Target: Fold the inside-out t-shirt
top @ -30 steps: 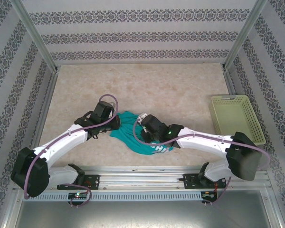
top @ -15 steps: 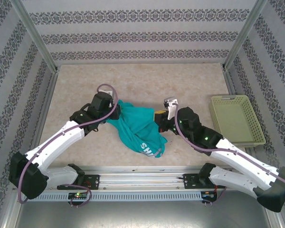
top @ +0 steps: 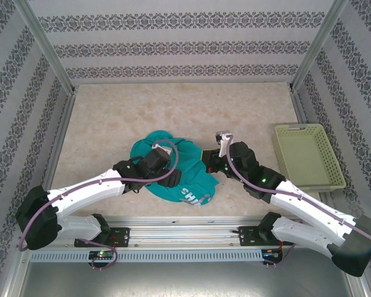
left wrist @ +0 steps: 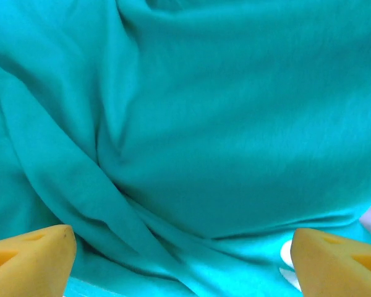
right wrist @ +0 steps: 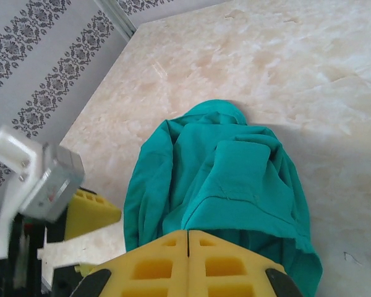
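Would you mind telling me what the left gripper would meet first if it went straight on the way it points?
The t-shirt: the left gripper, jaws open, points straight at its creased teal cloth, seemingly close ahead, though the depth is hard to judge.

Teal inside-out t-shirt [top: 188, 159] crumpled in heap, near table [top: 173, 105] front edge.

Bright, even light; left wrist view perhaps soft-focused.
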Controlling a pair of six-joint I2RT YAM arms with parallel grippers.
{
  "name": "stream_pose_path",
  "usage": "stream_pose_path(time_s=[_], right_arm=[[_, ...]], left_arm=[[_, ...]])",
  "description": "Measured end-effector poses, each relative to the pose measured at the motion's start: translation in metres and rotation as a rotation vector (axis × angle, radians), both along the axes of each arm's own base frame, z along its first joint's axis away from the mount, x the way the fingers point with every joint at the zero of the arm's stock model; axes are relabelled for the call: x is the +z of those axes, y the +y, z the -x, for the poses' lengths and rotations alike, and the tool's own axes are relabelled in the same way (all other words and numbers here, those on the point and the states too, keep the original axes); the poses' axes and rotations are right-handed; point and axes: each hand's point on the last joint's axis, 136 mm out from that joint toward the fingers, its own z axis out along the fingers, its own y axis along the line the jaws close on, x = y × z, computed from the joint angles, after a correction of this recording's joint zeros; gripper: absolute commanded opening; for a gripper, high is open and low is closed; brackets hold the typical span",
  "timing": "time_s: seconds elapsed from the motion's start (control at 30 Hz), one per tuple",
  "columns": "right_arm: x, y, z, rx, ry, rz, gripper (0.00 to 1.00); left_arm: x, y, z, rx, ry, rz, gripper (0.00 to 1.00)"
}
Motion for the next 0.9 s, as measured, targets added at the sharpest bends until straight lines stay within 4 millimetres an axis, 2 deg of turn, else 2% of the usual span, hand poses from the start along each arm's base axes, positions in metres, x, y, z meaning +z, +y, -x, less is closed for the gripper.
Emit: stream_pose_path(time_s=[0.13, 0.23, 0.3, 0.37, 0.47, 0.53, 0.6, 0.63, 0.7, 0.8, 0.87, 0.9], right_arm=[[0.0, -0.001, -0.001, -0.008, 0.003, -0.005, 0.0], [0.001, -0.001, -0.002, -0.008, 0.002, -0.007, 0.0], [0.001, -0.001, -0.002, -0.008, 0.002, -0.007, 0.0], [0.001, -0.001, -0.001, -0.008, 0.002, -0.007, 0.0], [0.004, -0.004, 0.001, -0.009, -0.003, -0.011, 0.0], [0.009, -0.007, 0.004, -0.012, -0.012, -0.018, 0.0], [0.014, -0.011, 0.006, -0.014, -0.024, -0.027, 0.0], [0.016, -0.012, 0.007, -0.014, -0.027, -0.03, 0.0], [0.017, -0.012, 0.008, -0.014, -0.027, -0.031, 0.0], [0.022, -0.013, 0.008, -0.013, -0.021, -0.026, 0.0], [0.031, -0.016, 0.006, -0.027, -0.027, -0.032, 0.0], [0.036, -0.02, 0.004, -0.042, -0.031, -0.037, 0.0]], left_arm=[[-0.015, -0.006, 0.004, -0.014, 0.018, 0.006, 1.0], [-0.022, -0.012, 0.002, -0.022, 0.015, 0.023, 0.98], [-0.027, -0.013, -0.001, -0.015, 0.016, 0.001, 0.86], [-0.034, -0.012, -0.009, 0.009, 0.016, -0.027, 0.71], [-0.04, -0.003, -0.019, 0.055, 0.019, -0.04, 0.37], [-0.037, 0.007, -0.03, 0.097, 0.012, -0.034, 0.18], [-0.029, 0.017, -0.039, 0.133, -0.002, -0.029, 0.03], [-0.019, 0.02, -0.045, 0.146, -0.019, -0.025, 0.0], [0.013, 0.019, -0.055, 0.153, -0.077, 0.002, 0.0], [0.093, 0.011, -0.062, 0.139, -0.217, 0.139, 0.0], [0.151, 0.01, -0.052, 0.105, -0.319, 0.272, 0.0], [0.17, 0.011, -0.046, 0.089, -0.354, 0.321, 0.0]])
